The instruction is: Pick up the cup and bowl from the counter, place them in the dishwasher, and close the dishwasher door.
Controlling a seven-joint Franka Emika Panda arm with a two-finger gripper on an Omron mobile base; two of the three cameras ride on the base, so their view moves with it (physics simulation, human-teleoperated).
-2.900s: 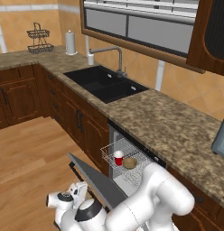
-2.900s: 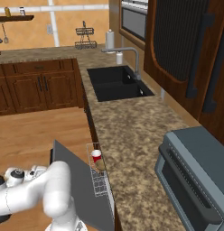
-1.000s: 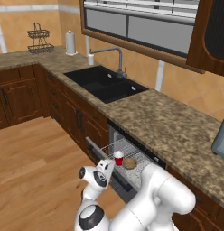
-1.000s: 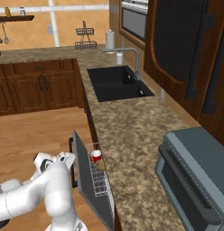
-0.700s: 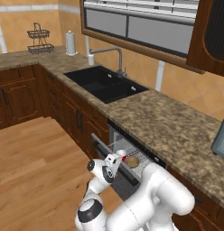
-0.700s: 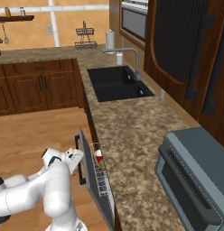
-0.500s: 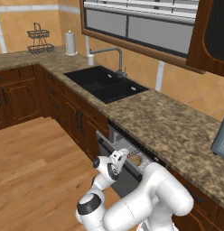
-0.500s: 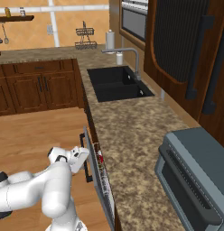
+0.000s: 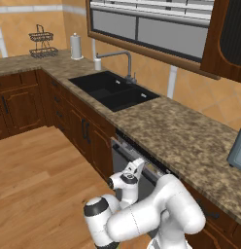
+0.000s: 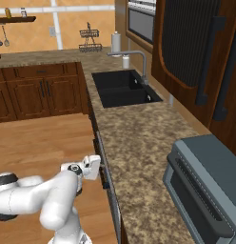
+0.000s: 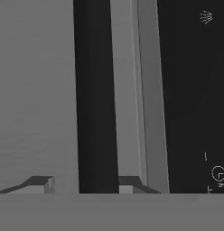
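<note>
Dishwasher door (image 9: 123,160) upright, one black bar handle (image 11: 95,94) between spread fingers (image 11: 84,184); nothing gripped.

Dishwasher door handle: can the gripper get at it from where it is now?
Probably yes. The gripper is right up against the dishwasher door, and in the hand view the black bar handle runs between the fingertips with nothing in front.
</note>
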